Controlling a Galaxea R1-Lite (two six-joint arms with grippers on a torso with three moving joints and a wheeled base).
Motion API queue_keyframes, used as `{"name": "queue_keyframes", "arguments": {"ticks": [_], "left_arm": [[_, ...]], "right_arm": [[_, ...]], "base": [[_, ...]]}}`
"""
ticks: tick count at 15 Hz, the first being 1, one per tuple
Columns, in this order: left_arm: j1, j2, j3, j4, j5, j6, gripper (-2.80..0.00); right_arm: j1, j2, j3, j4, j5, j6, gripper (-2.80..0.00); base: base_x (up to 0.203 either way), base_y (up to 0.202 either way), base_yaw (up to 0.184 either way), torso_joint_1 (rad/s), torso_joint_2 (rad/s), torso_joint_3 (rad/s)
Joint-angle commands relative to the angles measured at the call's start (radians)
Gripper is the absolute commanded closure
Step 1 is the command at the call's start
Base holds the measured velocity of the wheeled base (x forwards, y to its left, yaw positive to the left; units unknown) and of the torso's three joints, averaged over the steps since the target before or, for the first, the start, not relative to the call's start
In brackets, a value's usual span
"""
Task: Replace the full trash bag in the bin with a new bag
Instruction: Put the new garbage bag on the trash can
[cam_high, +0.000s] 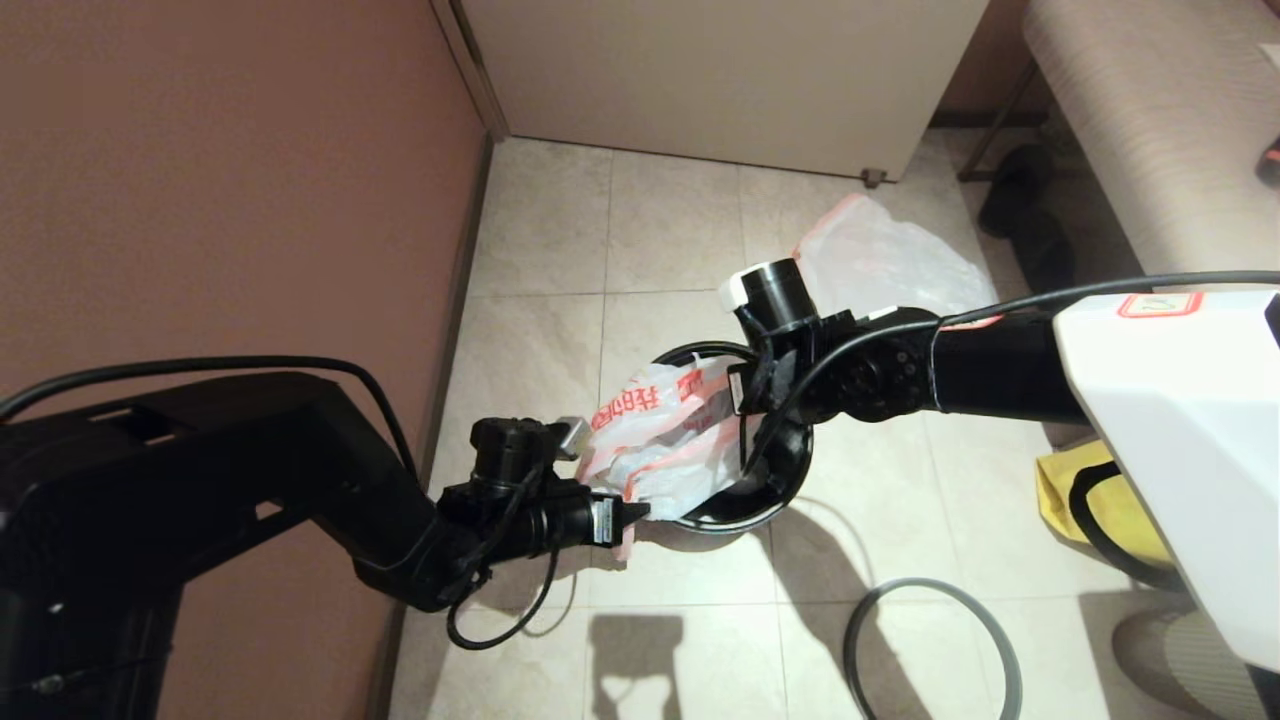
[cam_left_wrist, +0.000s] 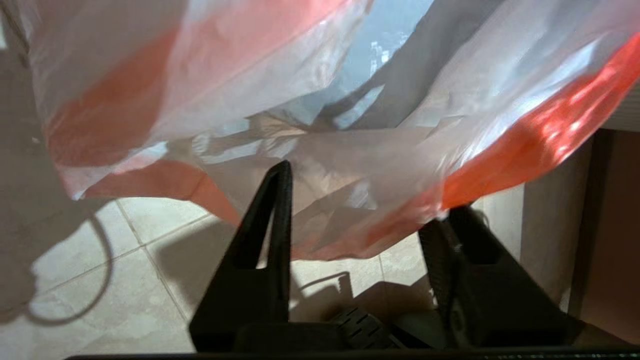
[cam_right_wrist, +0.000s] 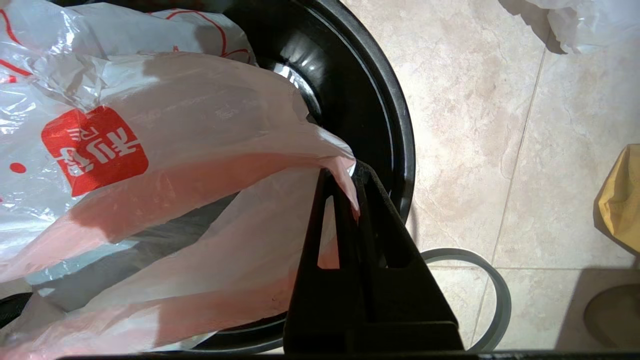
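Note:
The black bin (cam_high: 775, 490) stands on the tiled floor with the new bag (cam_high: 660, 430), white with red characters, draped over its left side and partly inside it. My right gripper (cam_right_wrist: 352, 175) is shut on the bag's pink hem just inside the bin's (cam_right_wrist: 385, 115) rim; in the head view it (cam_high: 748, 440) reaches in from the right. At the bin's near-left edge my left gripper (cam_high: 633, 513) is open. Its fingers (cam_left_wrist: 280, 210) stand wide apart, and the hem of the new bag (cam_left_wrist: 350, 150) hangs between them. The full trash bag (cam_high: 880, 260) lies behind the bin.
The grey hoop (cam_high: 930, 650) lies on the floor to the near right of the bin. A yellow fabric bag (cam_high: 1090, 500) sits at the right. A brown wall (cam_high: 230, 200) runs along the left, with a white cabinet (cam_high: 720, 70) at the back and a bench (cam_high: 1150, 120) at the far right.

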Motion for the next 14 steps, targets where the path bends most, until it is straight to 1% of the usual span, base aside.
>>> {"name": "queue_keyframes", "arguments": {"ticks": [1, 5, 7, 9, 10, 11, 12, 14], "left_arm": [[0.001, 0.005, 0.002, -0.006, 0.003, -0.002, 0.00], [0.000, -0.022, 0.015, -0.006, 0.006, 0.000, 0.00], [-0.002, -0.102, 0.029, -0.004, 0.009, 0.004, 0.00], [-0.013, -0.174, 0.033, -0.001, 0.013, 0.008, 0.00], [-0.021, -0.196, 0.032, 0.003, 0.014, 0.020, 0.00], [-0.029, -0.209, 0.028, 0.010, 0.022, 0.056, 0.00], [-0.032, -0.212, 0.011, 0.016, 0.039, 0.074, 0.00], [-0.036, -0.207, -0.064, 0.065, 0.077, 0.100, 0.00]], "right_arm": [[0.001, -0.005, 0.000, 0.002, -0.003, 0.002, 0.00], [0.001, -0.031, 0.001, 0.029, -0.003, 0.034, 0.00], [-0.007, -0.058, 0.002, 0.056, 0.007, 0.074, 0.00], [-0.048, -0.073, 0.009, 0.059, 0.024, 0.076, 0.00], [-0.074, -0.077, 0.011, 0.061, 0.030, 0.076, 0.00], [-0.096, -0.086, 0.026, 0.075, 0.034, 0.077, 0.00], [-0.112, -0.091, 0.040, 0.087, 0.036, 0.079, 0.00], [-0.139, -0.100, 0.066, 0.090, 0.056, 0.101, 0.00]], "base": [[0.000, 0.000, 0.000, 0.000, 0.00, 0.000], [0.000, 0.000, 0.000, 0.000, 0.00, 0.000], [0.000, 0.000, 0.000, 0.000, 0.00, 0.000], [0.000, 0.000, 0.000, 0.000, 0.00, 0.000], [0.000, 0.000, 0.000, 0.000, 0.00, 0.000], [0.000, 0.000, 0.000, 0.000, 0.00, 0.000], [0.000, 0.000, 0.000, 0.000, 0.00, 0.000], [0.000, 0.000, 0.000, 0.000, 0.00, 0.000]]}}
